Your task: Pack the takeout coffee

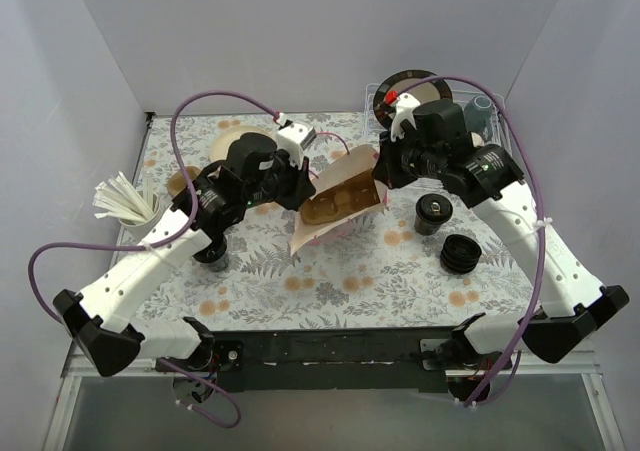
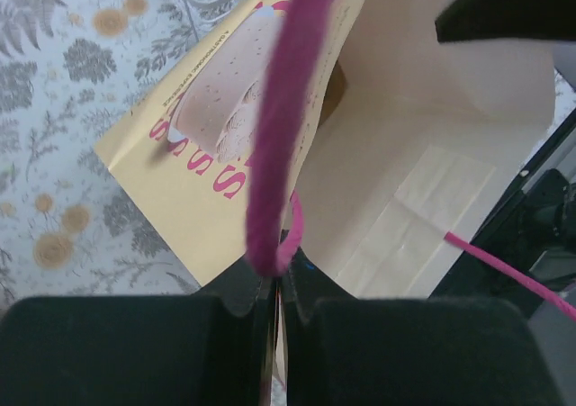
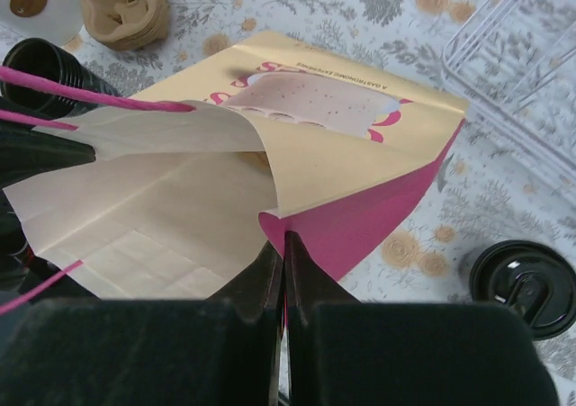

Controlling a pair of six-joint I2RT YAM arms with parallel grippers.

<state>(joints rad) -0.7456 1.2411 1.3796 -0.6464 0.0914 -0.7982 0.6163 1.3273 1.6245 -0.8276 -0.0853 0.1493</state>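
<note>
The paper bag (image 1: 335,206), tan with pink sides, hangs tilted and open between both arms at the table's middle. My left gripper (image 1: 297,187) is shut on its left rim by the pink cord handle; the left wrist view shows the jaws (image 2: 277,275) pinching the bag (image 2: 216,127). My right gripper (image 1: 381,176) is shut on the bag's right pink edge, also seen in the right wrist view (image 3: 283,244) on the bag (image 3: 324,145). The takeout coffee (image 1: 432,214), a small lidded black cup, stands right of the bag and shows in the right wrist view (image 3: 526,284).
A low stack of black lids (image 1: 460,254) lies front right. A lidless black cup (image 1: 213,255) stands under my left arm. A white cup of stir sticks (image 1: 125,203), brown filters (image 1: 183,179) and a white wire rack (image 1: 420,101) are around the back and left.
</note>
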